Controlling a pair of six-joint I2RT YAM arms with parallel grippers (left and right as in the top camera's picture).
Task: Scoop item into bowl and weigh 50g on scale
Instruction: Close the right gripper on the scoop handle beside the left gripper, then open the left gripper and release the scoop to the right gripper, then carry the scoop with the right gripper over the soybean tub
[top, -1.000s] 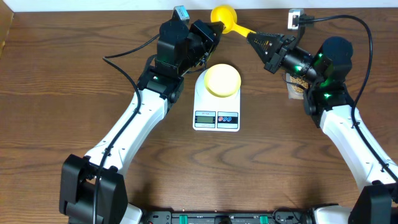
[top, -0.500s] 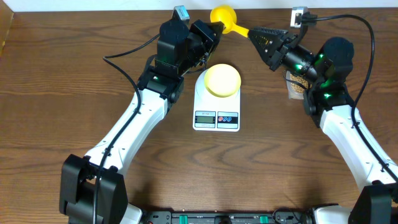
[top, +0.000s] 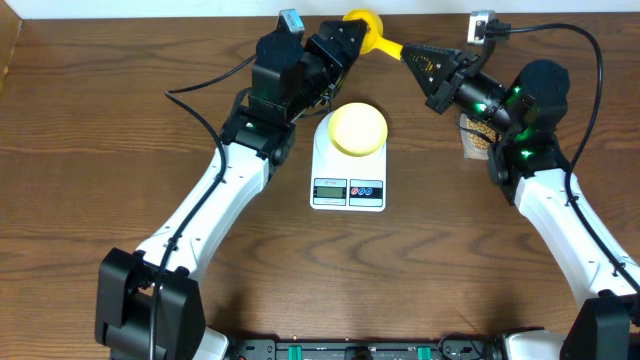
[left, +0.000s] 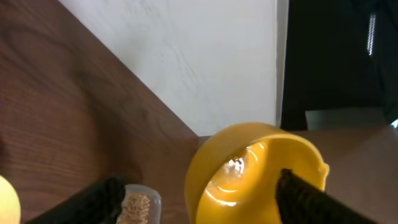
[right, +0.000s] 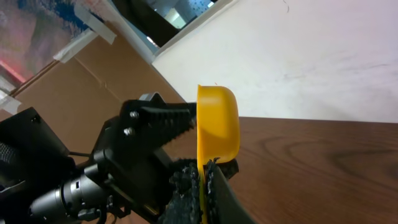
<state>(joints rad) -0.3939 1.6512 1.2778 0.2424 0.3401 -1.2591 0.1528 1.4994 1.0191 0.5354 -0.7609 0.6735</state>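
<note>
A bright yellow scoop (top: 362, 22) hangs over the table's back edge. My right gripper (top: 420, 60) is shut on its handle (right: 202, 186). My left gripper (top: 345, 38) is open, with one finger on each side of the scoop's cup (left: 255, 174). No beans show inside the cup. The pale yellow bowl (top: 358, 128) sits on the white scale (top: 348, 190) in the middle of the table. The beans (top: 478, 135) lie in a clear tub, mostly hidden under my right arm. The left wrist view also shows the beans (left: 138, 205).
A white wall (left: 186, 56) rises just behind the table's back edge. The left arm (top: 215, 195) runs diagonally left of the scale. The right arm (top: 560, 210) comes in from the right. Black cables (top: 200, 95) trail along both arms.
My left gripper has opened and its fingers now straddle the scoop's cup. Since a second ago the right gripper has shifted slightly toward the back with the handle.
</note>
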